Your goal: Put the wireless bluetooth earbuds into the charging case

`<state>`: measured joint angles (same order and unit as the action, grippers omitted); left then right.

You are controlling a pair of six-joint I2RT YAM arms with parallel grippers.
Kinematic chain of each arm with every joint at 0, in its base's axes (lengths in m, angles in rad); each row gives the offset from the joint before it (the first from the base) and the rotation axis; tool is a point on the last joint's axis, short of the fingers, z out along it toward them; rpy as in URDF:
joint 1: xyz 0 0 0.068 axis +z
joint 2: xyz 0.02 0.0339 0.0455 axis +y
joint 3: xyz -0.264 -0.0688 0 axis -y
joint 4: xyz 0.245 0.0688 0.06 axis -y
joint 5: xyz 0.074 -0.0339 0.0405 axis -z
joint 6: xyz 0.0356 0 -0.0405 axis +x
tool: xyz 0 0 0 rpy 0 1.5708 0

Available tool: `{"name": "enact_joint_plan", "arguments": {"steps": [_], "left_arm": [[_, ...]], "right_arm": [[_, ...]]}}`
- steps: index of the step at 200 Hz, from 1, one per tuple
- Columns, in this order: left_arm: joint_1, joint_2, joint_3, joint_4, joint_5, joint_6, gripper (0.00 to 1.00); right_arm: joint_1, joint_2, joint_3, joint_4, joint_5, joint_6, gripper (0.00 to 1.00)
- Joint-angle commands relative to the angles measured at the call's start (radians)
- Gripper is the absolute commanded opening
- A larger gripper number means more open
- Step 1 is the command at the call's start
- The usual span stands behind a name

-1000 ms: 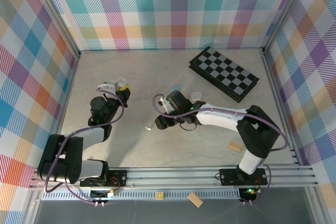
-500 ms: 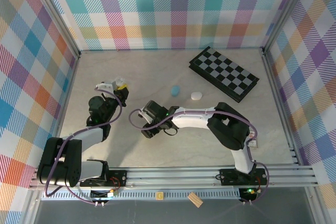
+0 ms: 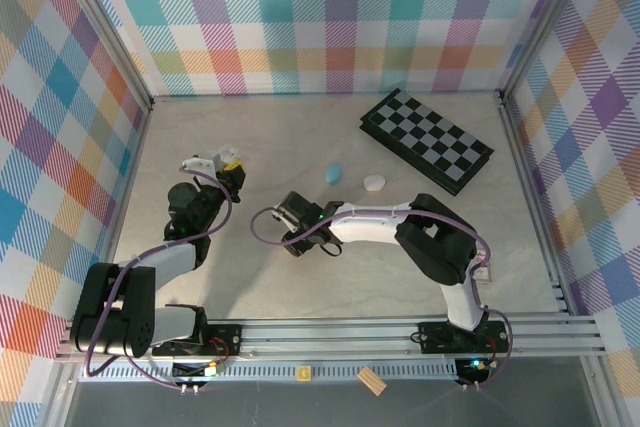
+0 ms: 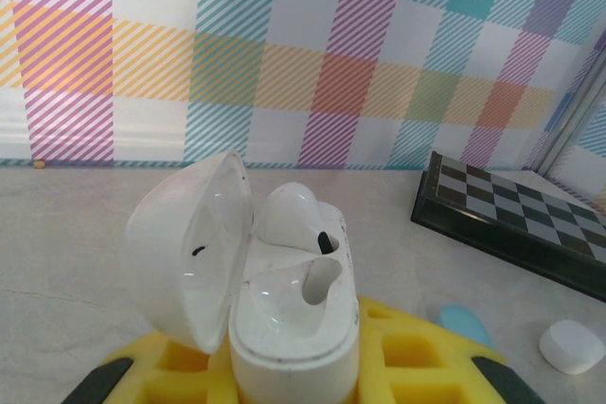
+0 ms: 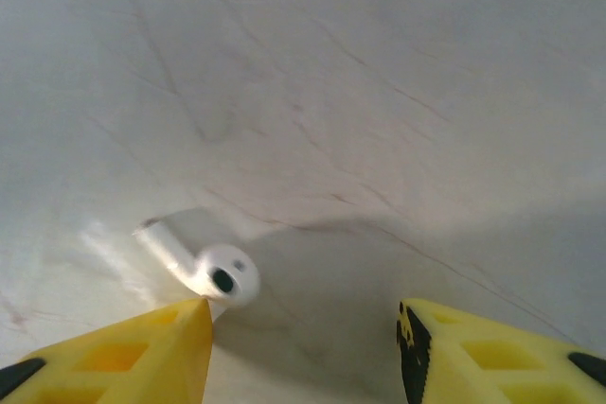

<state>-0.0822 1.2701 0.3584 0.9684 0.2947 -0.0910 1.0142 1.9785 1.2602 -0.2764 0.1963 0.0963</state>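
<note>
Earbud — white, loose mid-tabletop, just beside one finger of right gripper, jaws apart over it, nothing grasped. Left gripper clenched on charging case near left edge, lid open — likely presented to receive it.

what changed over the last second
The right arm swung its elbow to the left, fully uncovering the blue case and white case. The right claw came down low beside the loose earbud, jaws apart, nothing gripped yet. The left claw still holds the open case; the chessboard did not move.
</note>
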Motion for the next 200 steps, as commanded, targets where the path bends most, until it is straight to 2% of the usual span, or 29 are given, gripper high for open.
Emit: {"name": "enact_joint_plan", "arguments": {"steps": [1, 32, 52, 76, 94, 123, 200], "left_arm": [[0.012, -0.004, 0.027, 0.019, 0.024, -0.018, 0.13], [0.012, -0.01, 0.024, 0.017, 0.016, -0.015, 0.13], [0.012, -0.017, 0.025, 0.005, 0.01, -0.007, 0.13], [0.014, -0.012, 0.028, 0.005, 0.013, -0.004, 0.13], [0.015, -0.011, 0.027, 0.008, 0.014, -0.003, 0.13], [0.018, -0.015, 0.027, 0.003, 0.008, 0.006, 0.13], [0.02, -0.018, 0.022, -0.003, 0.027, 0.001, 0.13]], "right_arm": [[-0.045, -0.068, -0.018, -0.031, 0.03, 0.026, 0.55], [-0.065, -0.096, 0.003, -0.052, -0.045, 0.087, 0.58], [-0.064, -0.095, 0.05, -0.096, -0.152, 0.181, 0.6], [-0.065, -0.04, 0.182, -0.266, -0.27, 0.314, 0.6], [-0.058, 0.027, 0.286, -0.369, -0.351, 0.327, 0.62], [-0.05, 0.078, 0.332, -0.406, -0.354, 0.328, 0.61], [-0.039, 0.178, 0.412, -0.475, -0.303, 0.302, 0.45]]}}
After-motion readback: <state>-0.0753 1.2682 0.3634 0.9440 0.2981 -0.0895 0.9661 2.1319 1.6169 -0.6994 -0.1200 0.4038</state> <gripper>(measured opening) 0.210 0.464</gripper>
